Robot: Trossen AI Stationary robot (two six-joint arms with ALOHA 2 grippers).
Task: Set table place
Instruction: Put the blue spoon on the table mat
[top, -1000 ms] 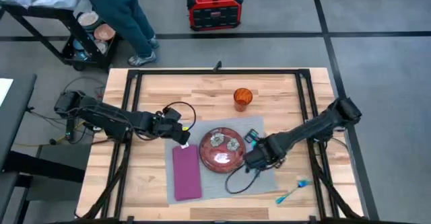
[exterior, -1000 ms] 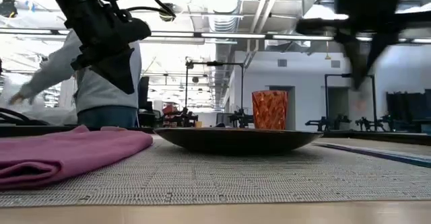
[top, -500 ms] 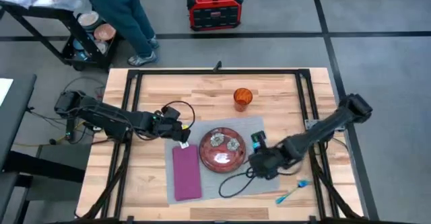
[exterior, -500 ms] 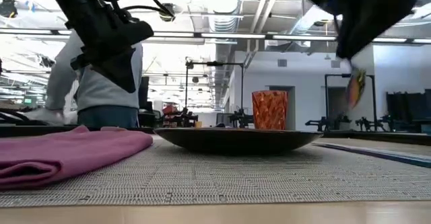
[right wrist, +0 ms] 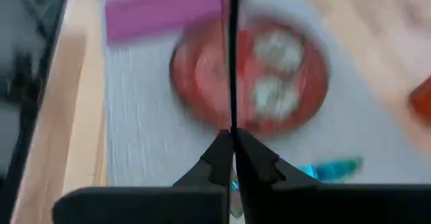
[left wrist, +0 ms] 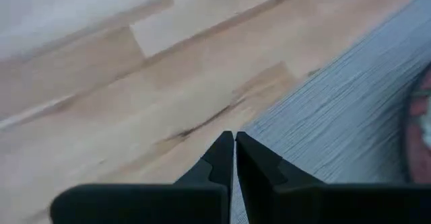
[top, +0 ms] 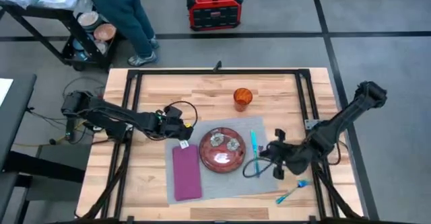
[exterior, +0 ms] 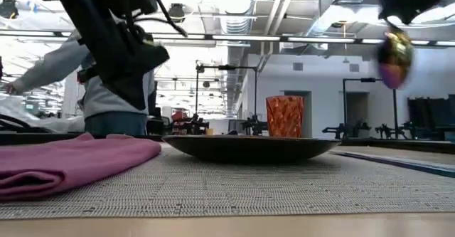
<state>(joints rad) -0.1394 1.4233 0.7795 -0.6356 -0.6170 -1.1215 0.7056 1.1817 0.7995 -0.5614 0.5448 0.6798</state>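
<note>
Right gripper (top: 271, 159) hung just right of the plate (top: 222, 150), over the grey placemat (top: 229, 183), fingers pinched tight on a thin utensil (exterior: 394, 55) with an iridescent end, likely a spoon. Left gripper (left wrist: 234, 138) sat left of the plate at the placemat's edge, fingers pressed together, holding nothing. The placemat lay under the plate, mid-table (top: 168, 89), with a purple napkin (top: 186, 171) left of the plate and 1 teal utensil (top: 254, 142) just right of it. Risks, as I judged them: the pinch on the narrow handle could let the utensil twist or drop; lowering it could knock the teal utensil or the plate rim, or drag and wrinkle the placemat. No readable labels or writing anywhere.
</note>
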